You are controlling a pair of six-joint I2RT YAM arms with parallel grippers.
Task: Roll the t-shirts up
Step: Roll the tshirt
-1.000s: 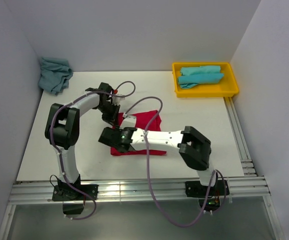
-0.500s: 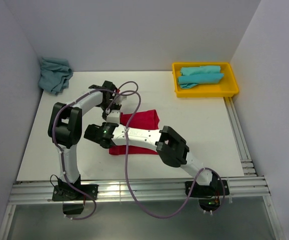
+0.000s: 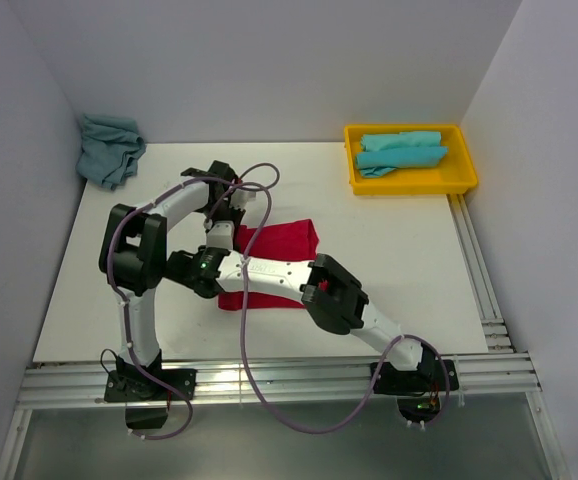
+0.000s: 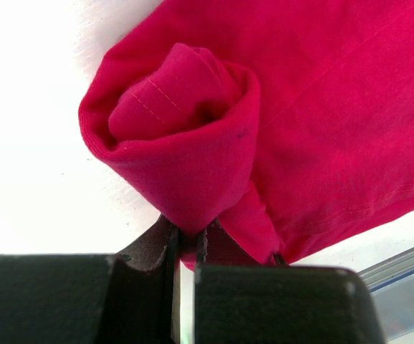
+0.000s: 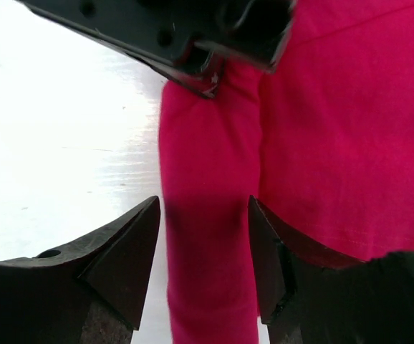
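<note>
Left wrist view: my left gripper (image 4: 188, 240) is clenched on the bright red cotton t-shirt (image 4: 321, 107). It pinches the end of a tight little roll whose spiral faces the lens. The rest of the shirt lies flat on the white table (image 4: 28, 186) beyond it.

Right wrist view: my right gripper (image 5: 203, 215) stands released, its fingers (image 5: 121, 251) spread to either side of the same rolled edge. The left gripper sits at the far end of that edge. Whether my pads brush the cloth I cannot tell from here.

Top view: over the last second my right arm has shifted a little near the shirt's left edge, jaws widening as it went, while the left has kept its pinch. I judge the right is lining up to take the near end of the roll, so both ends can turn together. Only the left margin is rolled so far. Light turquoise shirts (image 3: 399, 150) lie bundled in the yellow plastic tray (image 3: 409, 187) at the back right. A crumpled turquoise shirt (image 3: 109, 148) waits in the back left corner.
</note>
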